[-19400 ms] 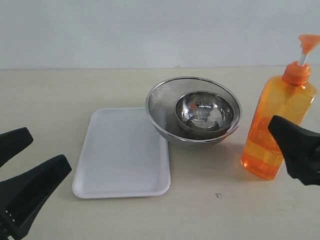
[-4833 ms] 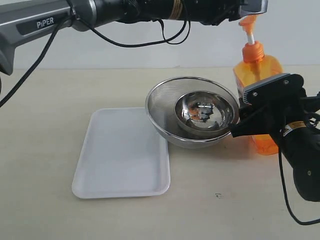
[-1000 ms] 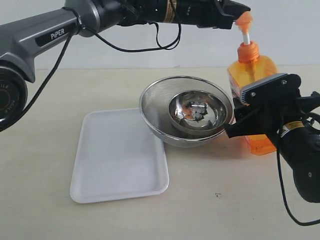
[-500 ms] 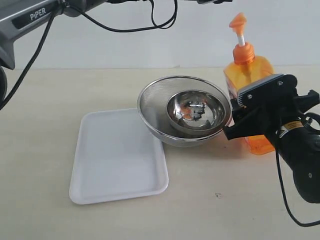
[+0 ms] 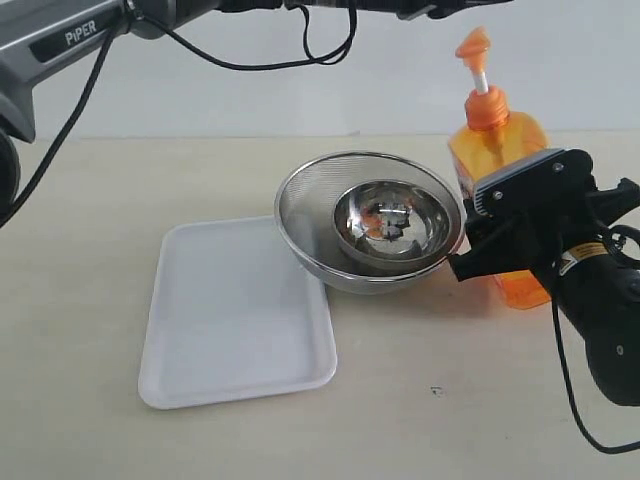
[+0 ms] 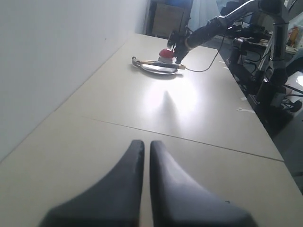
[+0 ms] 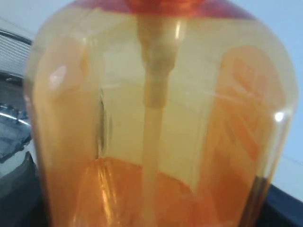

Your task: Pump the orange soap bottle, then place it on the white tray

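Room for moving is widest on the pale desk (image 5: 430,420) along its near edge and left of the white tray (image 5: 235,320). Toward the right the things crowd together. The mesh bowl (image 5: 305,215) overlaps the tray's far right corner, and its right rim sits just beside the orange soap bottle (image 5: 505,150), which stands upright on the desk, well apart from the tray.

The right end effector (image 5: 490,235) is spread wide around the bottle's middle and clasps it; its wrist view is filled by the bottle (image 7: 156,118). The left end effector (image 6: 143,189) has its dark fingers pressed together with nothing between them, while the left arm (image 5: 90,30) stretches across the top, above the pump head (image 5: 474,45).

The tray is flat, matte and round-cornered with a low rim. The mesh bowl is fine steel, holding a smaller polished steel bowl (image 5: 390,222). The bottle is clear orange plastic.
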`<state>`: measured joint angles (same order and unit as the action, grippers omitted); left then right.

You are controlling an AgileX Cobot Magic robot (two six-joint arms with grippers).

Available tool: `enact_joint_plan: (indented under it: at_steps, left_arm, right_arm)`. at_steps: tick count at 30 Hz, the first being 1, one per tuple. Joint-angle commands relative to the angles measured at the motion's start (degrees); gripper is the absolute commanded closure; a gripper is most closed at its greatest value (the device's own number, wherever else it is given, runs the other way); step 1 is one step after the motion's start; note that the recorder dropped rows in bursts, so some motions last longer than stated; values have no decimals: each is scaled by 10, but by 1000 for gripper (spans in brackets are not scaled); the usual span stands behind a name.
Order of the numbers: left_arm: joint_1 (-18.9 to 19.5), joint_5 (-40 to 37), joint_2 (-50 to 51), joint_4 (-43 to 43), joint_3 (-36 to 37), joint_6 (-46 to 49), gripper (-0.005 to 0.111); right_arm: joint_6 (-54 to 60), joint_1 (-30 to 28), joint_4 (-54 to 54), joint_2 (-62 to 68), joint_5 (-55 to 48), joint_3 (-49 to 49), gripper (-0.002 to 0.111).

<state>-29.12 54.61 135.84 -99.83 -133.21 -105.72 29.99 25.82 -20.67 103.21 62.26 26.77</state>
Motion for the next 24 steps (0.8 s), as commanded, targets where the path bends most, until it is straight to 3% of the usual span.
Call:
enact_joint_plan:
  at_steps: [1, 24]
  left_arm:
    - [-2, 14, 14, -1, -2, -9, 102]
    - [13, 47, 14, -1, -1, -27, 102]
  right_arm:
    - [15, -1, -4, -8, 34, 3, 108]
    - [16, -1, -16, -8, 39, 3, 108]
